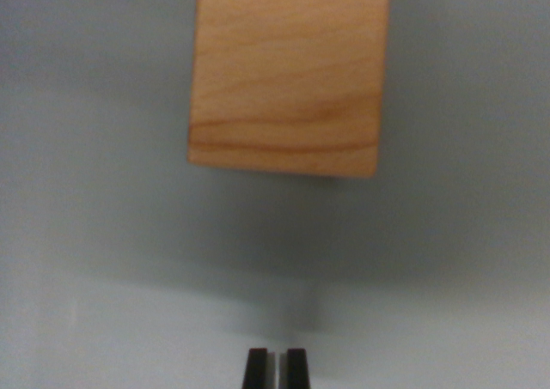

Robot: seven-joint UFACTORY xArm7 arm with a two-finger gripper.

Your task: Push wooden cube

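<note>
- The wooden cube (286,75) sits in the far part of the wrist view, roughly centred and a little toward the view's right, its far edge right at the top of the frame.
- Its visible face is light honey-coloured wood with horizontal grain; a darker grain line runs across the face close to its near edge.
- No brand, label or writing can be read on the cube; the face is plain wood, and the picture is soft enough that fine marks would not show.
- The cube's near edge tilts slightly, the right corner sitting a touch nearer than the left.
- It rests on a plain grey surface (94,234), which fills the rest of the view; a soft shadow spreads on the surface just near of the cube.
- The gripper (275,367) shows only as two dark fingertips (256,367) at the near edge of the frame, standing side by side with a thin sliver of gap between them, so the jaws are drawn narrow and hold nothing.
- The fingertips are well apart from the cube, with bare grey surface between them.
- Nothing lies between the gripper and the cube.
</note>
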